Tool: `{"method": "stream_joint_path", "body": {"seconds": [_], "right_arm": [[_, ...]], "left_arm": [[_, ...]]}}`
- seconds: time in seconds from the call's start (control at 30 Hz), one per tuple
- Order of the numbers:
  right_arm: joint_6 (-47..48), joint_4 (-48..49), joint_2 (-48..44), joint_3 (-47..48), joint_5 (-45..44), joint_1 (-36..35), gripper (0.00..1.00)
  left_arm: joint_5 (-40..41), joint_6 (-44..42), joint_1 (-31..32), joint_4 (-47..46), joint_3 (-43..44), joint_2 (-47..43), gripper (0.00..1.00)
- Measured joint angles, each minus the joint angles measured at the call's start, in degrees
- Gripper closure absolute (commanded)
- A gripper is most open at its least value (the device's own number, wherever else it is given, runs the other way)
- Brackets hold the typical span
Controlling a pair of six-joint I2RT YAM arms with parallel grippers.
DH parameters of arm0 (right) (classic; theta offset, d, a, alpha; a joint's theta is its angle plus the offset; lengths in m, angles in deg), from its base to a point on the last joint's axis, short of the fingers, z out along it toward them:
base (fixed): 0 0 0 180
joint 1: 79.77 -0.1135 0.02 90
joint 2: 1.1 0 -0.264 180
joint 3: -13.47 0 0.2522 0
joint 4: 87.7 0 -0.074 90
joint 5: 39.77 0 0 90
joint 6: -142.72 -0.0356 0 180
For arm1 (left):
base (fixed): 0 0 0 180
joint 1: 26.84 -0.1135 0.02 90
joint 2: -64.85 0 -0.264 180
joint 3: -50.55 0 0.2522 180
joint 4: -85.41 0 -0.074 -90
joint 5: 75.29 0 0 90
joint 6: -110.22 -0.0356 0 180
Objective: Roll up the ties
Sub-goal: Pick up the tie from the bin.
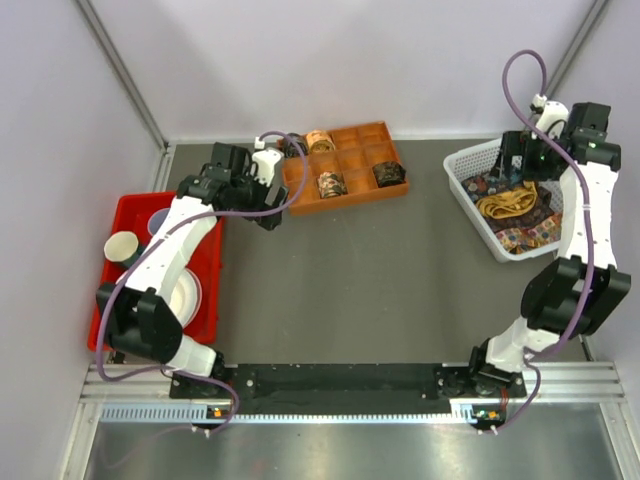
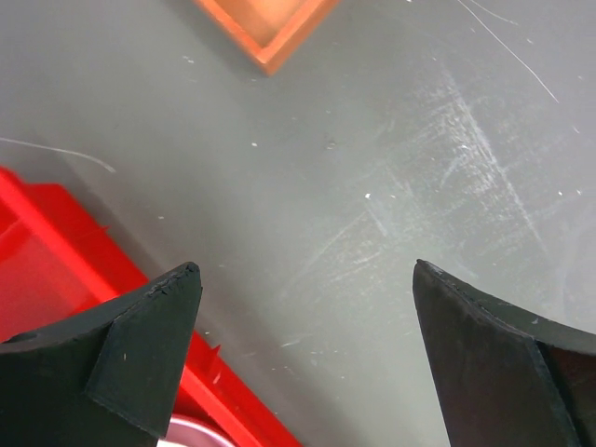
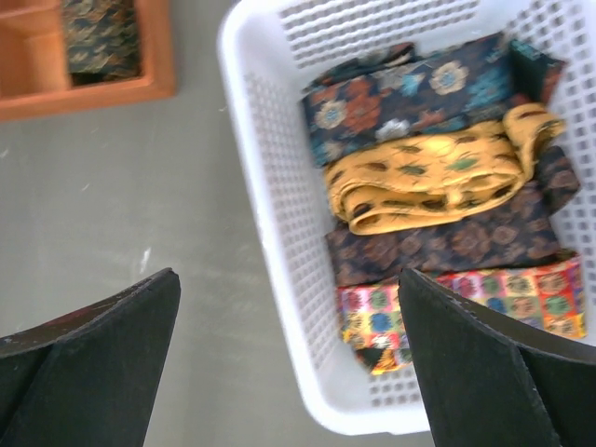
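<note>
Several unrolled ties lie folded in a white basket [image 1: 462,190] at the right: a dark floral tie [image 3: 410,98], a gold tie [image 3: 438,177], a dark brown patterned tie [image 3: 447,242] and a bright checked tie [image 3: 503,298]. Four rolled ties sit in an orange compartment tray [image 1: 358,158], two of them dark coils [image 1: 331,184]. My right gripper [image 3: 287,275] hangs open above the basket's left wall [image 3: 279,186], holding nothing. My left gripper [image 2: 305,264] is open and empty over bare table, between the tray's corner [image 2: 270,42] and a red bin [image 2: 56,270].
The red bin [image 1: 205,290] at the left holds a cup [image 1: 122,246] and a white bowl [image 1: 185,295]. Purple cables loop from both arms. White walls close in the table at the back and sides.
</note>
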Motion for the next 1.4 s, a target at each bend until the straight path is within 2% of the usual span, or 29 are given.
{"method": "stream_joint_path", "body": {"seconds": [0.4, 0.57, 0.83, 1.13, 1.3, 1.4], "right_arm": [[1.0, 4.7, 15.0, 7.1, -5.4, 3.1, 0.07], [-0.9, 8.4, 20.4, 11.3, -6.5, 3.1, 0.15], [-5.4, 15.3, 27.3, 12.7, -6.1, 3.1, 0.27], [-6.3, 21.4, 35.5, 14.6, -6.9, 2.7, 0.26], [-5.3, 24.6, 38.6, 14.9, -9.5, 2.3, 0.20], [-4.5, 25.9, 39.6, 14.9, -10.8, 2.1, 0.19]], "left_arm": [[-6.4, 0.1, 0.1, -0.3, -2.6, 2.6, 0.01], [-9.2, 0.3, 0.1, -0.8, -2.7, 6.4, 0.01], [-11.4, 0.4, 0.1, -0.8, -2.7, 9.2, 0.01], [-11.5, 0.4, 0.2, -0.3, -1.4, 10.7, 0.01], [-11.5, 0.4, 0.3, 0.2, -1.3, 11.0, 0.01], [-11.5, 0.4, 0.4, 0.7, -1.1, 11.2, 0.01]]}}
